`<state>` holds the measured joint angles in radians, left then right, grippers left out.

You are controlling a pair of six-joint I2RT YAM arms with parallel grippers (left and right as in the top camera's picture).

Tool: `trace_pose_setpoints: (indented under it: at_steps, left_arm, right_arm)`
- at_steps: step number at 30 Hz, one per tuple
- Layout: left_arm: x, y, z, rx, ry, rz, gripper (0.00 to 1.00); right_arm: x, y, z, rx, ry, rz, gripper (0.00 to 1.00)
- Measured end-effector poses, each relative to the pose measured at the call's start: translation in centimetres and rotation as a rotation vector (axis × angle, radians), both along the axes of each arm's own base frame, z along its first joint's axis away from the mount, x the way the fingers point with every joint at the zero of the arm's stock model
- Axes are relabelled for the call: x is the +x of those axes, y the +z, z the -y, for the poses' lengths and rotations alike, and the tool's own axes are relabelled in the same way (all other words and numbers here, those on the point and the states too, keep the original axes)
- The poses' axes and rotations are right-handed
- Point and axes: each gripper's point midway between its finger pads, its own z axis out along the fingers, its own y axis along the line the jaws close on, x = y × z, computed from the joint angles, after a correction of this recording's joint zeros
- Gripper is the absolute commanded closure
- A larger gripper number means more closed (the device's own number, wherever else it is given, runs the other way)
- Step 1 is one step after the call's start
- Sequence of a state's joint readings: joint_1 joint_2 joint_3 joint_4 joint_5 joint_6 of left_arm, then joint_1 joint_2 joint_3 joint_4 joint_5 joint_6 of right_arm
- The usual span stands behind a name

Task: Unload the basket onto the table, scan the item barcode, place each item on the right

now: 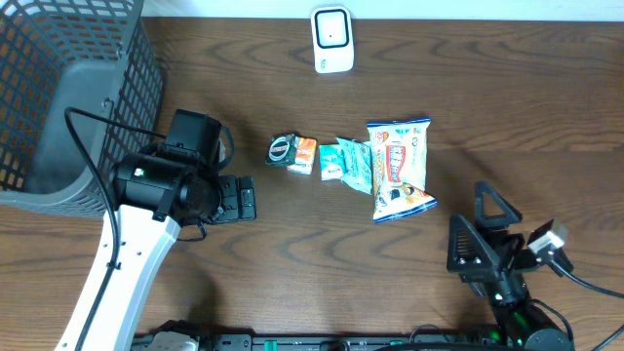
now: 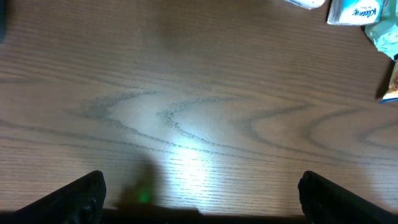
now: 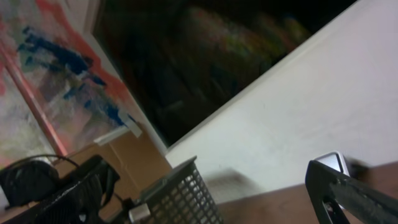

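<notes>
Several small goods lie in a row near the middle of the table (image 1: 292,253), touching or almost touching. The snack bag (image 1: 399,169) is the biggest and sits at the right end, face up. A teal packet (image 1: 356,164) is tucked against its left side. Next come a tissue pack (image 1: 331,162), an orange packet (image 1: 305,154) and a small dark square box with a white ring on its face. No barcode can be read on any of them. The white scanner (image 1: 331,40) stands at the table's far edge, well apart from the row and a little left of the bag. The left gripper (image 1: 244,199) hangs well above bare wood just left of the row, with its jaws wide and nothing between them. In the left wrist view its two fingertips (image 2: 81,198) sit at the bottom corners, with the tissue pack (image 2: 354,11) and teal packet (image 2: 388,38) at the top right. The right gripper (image 1: 476,229) is near the table's near right corner, tilted upward, also spread wide and empty. Its fingers (image 3: 351,193) frame a wall and the basket (image 3: 180,198). That grey mesh basket (image 1: 58,97) fills the table's far left corner, behind the left arm.
</notes>
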<state>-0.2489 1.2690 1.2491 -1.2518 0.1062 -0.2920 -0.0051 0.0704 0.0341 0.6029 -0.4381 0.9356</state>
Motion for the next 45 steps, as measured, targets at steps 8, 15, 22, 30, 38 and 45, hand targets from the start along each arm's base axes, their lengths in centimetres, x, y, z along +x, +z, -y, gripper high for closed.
trace_pose_setpoints:
  at_steps: [8, 15, 22, 30, 38, 45]
  left_arm:
    - [0.0, 0.0, 0.0, 0.0, 0.0, 0.0, 0.02]
    - [0.0, 0.0, 0.0, 0.0, 0.0, -0.001, 0.02]
    - [0.0, 0.0, 0.0, 0.0, 0.0, -0.001, 0.03]
    - [0.0, 0.0, 0.0, 0.0, 0.0, -0.001, 0.02]
    - [0.0, 0.0, 0.0, 0.0, 0.0, -0.001, 0.02]
    - [0.0, 0.0, 0.0, 0.0, 0.0, -0.001, 0.02]
  right_arm:
    - [0.1, 5.7, -0.3, -0.172, -0.076, 0.012, 0.01]
    - [3.5, 8.7, -2.6, -0.417, 0.004, -0.075, 0.01]
    - [7.3, 9.3, -4.7, -0.541, 0.132, -0.181, 0.01]
    - [10.1, 6.0, -8.5, -0.672, 0.299, -0.371, 0.01]
    - [13.2, -1.6, -9.8, -0.876, 0.302, -0.673, 0.01]
    - [15.1, -6.8, -8.8, -0.954, 0.271, -0.845, 0.01]
